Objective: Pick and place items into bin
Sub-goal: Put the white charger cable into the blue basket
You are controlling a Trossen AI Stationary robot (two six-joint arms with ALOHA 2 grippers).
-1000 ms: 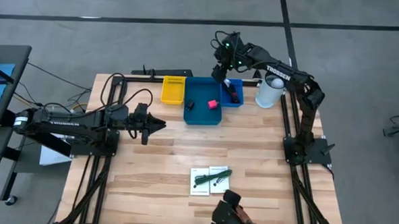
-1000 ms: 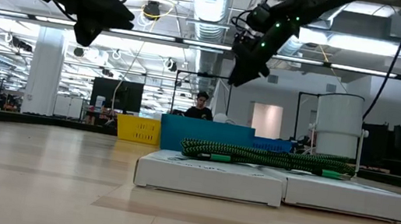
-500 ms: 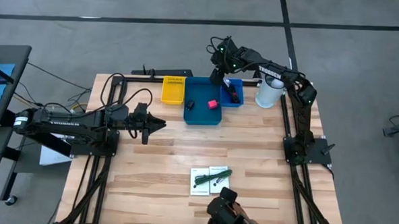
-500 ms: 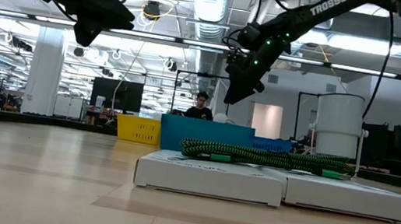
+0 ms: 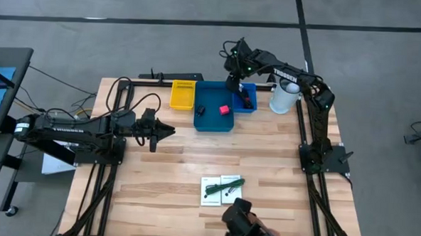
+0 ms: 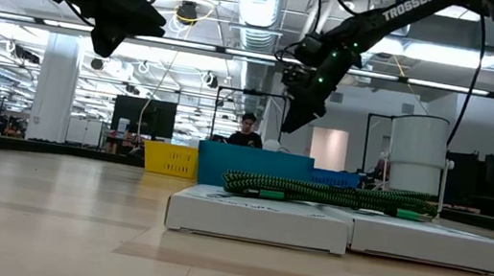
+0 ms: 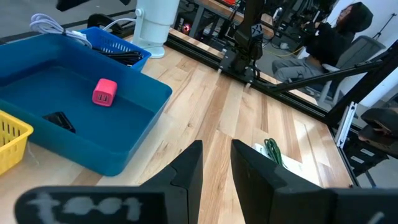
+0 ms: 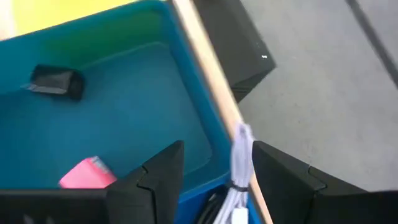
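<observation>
At the left of the high view my left gripper hung over bare table, fingers a narrow gap apart and holding nothing. Moving right, the yellow basket showed no contents I could make out; the blue bin held a pink-red block and a small black piece; the smaller blue basket held dark cables. My right gripper hovered at the bin's far rim, fingers wide and empty, a white cable lying between them. I judged it might snag that cable on descent. Lower centre, the green stringy piece lay on the white boxes, not yet binned.
</observation>
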